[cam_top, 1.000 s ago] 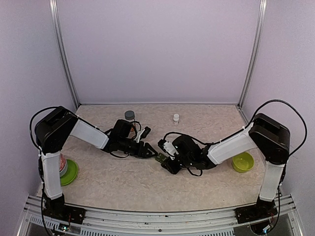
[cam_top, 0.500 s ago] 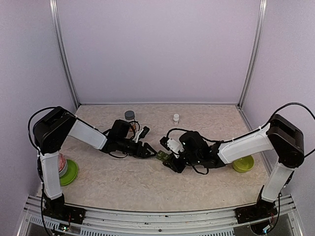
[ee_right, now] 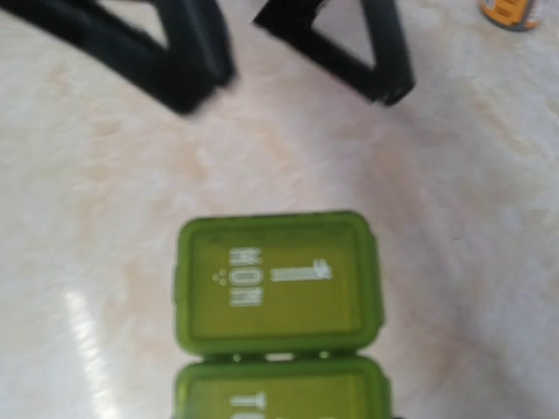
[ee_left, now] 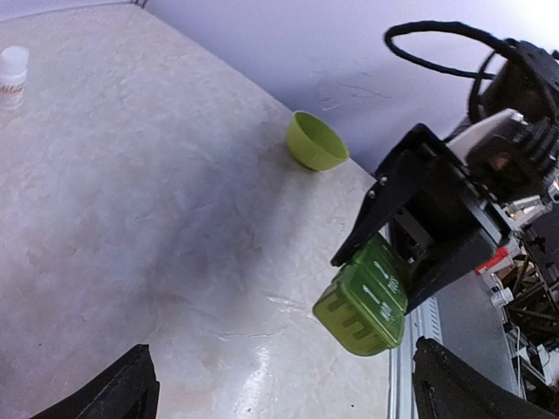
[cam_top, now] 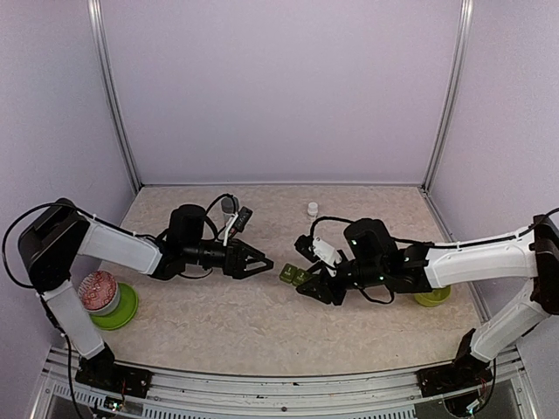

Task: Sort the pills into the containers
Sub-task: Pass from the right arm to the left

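Room is showing mostly on the near side: the table (cam_top: 218, 332) is running bare, beige and marbled, from both claws to the near rail. I am seeing the right claw (cam_top: 307, 281) clenching the right end of the pill box (cam_top: 293, 276), which is held up above the table's middle. The left claw (cam_top: 267, 266) is hanging released just left of the box, its black fingers (ee_left: 118, 393) spreading wide, with a small gap separating tips and box. The box is looking like glossy olive-green plastic, its rounded square lids lying shut; the free end lid is reading MON. Toward the right edge, a round lime bowl (cam_top: 431, 292) is sitting well apart from the box. A white bottle (cam_top: 313, 209) and a grey-capped jar (cam_top: 229, 204) are standing far, toward the back wall. A green dish (cam_top: 122, 307) is lying at the near left edge.
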{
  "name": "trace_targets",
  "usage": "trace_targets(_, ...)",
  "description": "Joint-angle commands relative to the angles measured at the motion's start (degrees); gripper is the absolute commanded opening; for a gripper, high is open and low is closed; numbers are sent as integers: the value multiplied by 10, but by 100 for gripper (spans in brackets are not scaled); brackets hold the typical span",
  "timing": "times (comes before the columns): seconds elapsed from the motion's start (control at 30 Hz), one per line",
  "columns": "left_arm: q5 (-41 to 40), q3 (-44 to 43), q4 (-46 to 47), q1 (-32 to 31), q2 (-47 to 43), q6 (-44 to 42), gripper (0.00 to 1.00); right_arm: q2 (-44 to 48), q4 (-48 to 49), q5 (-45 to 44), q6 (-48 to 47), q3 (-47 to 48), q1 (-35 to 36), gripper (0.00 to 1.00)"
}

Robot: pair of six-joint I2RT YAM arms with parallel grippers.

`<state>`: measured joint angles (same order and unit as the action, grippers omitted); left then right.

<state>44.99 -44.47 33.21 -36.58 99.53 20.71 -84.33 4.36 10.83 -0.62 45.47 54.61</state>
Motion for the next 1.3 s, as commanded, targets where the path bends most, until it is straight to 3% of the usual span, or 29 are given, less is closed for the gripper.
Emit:
trace_targets(0.0, 61, 27, 74, -12, -50, -48, 99, 59, -27, 58, -8, -18, -5, 39)
trace_targets(0.13, 101, 46, 103, -29, -76, -76, 99, 85, -43, 85, -13, -23, -6, 39)
trace_targets(0.37, 122, 45, 28, -68, -112, -187, 99, 89, -48, 130, -8, -29, -6, 39)
trace_targets(0.57, 133, 40, 6, -71, -113, -211, 95, 102, -39, 185, -7, -32, -6, 39)
trace_targets(1.27, 68, 41, -41, -129, -149, -292, 74, 77, -9, 279, 6, -23, -6, 40)
